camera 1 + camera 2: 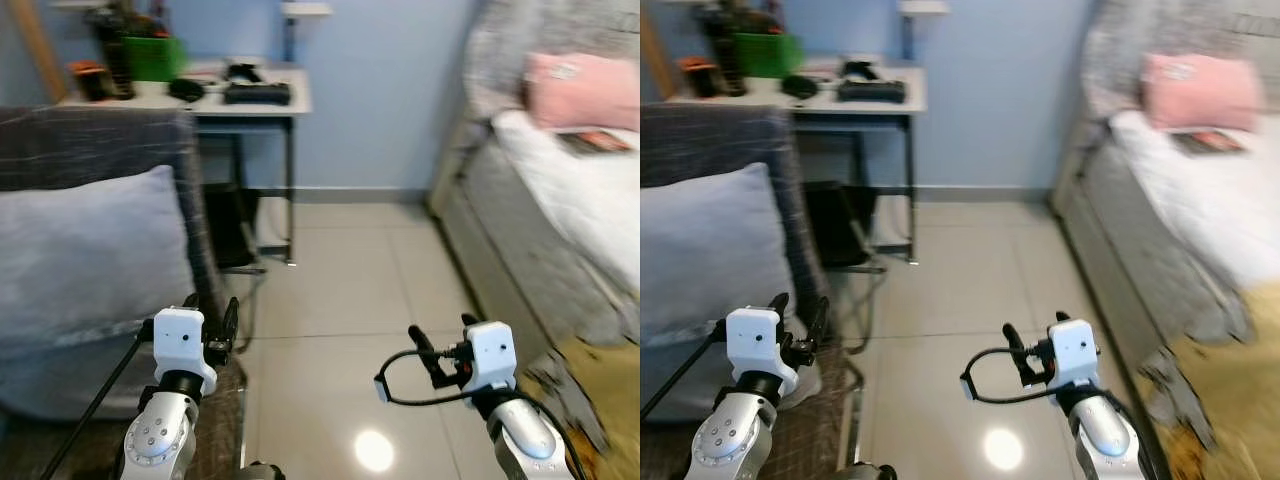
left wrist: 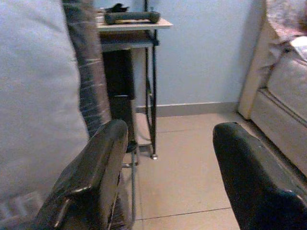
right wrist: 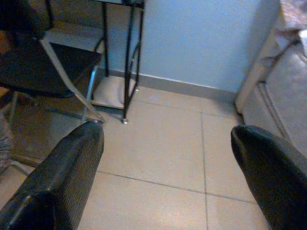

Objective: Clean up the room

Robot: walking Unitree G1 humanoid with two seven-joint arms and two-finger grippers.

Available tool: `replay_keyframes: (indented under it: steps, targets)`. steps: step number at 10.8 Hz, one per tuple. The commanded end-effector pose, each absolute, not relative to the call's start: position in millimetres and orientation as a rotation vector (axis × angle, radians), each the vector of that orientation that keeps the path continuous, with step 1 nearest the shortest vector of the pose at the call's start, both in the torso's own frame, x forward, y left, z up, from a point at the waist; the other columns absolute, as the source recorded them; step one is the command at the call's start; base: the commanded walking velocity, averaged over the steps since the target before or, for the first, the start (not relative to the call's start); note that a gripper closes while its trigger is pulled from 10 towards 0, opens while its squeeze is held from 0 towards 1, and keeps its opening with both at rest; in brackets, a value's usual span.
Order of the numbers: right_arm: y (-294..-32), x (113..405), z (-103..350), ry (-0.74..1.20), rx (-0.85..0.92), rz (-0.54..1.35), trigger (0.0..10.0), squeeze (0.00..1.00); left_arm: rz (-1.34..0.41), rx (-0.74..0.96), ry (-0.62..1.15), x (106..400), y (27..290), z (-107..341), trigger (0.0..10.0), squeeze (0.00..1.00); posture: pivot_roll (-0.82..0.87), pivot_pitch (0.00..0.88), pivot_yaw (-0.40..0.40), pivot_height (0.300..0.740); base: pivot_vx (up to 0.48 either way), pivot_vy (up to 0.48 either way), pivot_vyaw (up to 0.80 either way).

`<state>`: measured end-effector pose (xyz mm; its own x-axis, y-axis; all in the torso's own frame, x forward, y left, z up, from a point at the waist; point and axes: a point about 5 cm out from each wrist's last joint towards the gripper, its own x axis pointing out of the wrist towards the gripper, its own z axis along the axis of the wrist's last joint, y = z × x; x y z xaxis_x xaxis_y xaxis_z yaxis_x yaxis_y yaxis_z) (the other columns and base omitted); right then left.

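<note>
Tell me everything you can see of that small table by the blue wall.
The table has a pale flat top on thin black metal legs, standing upright on the tiled floor against the blue wall, just behind the grey chair. On top lie a dark long object, a green box and other dark items too blurred to name. Something black sits beneath it. Both grippers, left and right, are well short of it.
</note>
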<state>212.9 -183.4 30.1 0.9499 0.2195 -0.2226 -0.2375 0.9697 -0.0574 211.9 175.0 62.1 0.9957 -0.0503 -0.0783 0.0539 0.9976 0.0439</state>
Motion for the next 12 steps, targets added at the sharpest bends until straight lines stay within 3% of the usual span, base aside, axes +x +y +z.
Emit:
replay_keyframes:
  steps: [1, 11, 12]
  targets:
    - [-187.6, 214.8, 34.6, 0.212, -0.093, 0.214, 10.0, 0.0, -0.067, 0.045, 0.076, 213.4, 173.2, 62.3, 10.0, 0.0, 0.0, 0.0, -0.007, 0.74, 0.0, 0.0, 0.0]
    - [-187.6, 214.8, 34.6, 0.212, -0.093, 0.214, 10.0, 0.0, -0.067, 0.045, 0.076, 213.4, 173.2, 62.3, 10.0, 0.0, 0.0, 0.0, -0.007, 0.74, 0.0, 0.0, 0.0]
    - [-180.7, 224.2, 35.8, 0.221, -0.069, 0.229, 10.0, 0.0, -0.068, 0.069, 0.074, 226.6, 171.5, 63.2, 10.0, 0.0, 0.01, 0.0, 0.002, 0.74, 0.0, 0.0, 0.0]
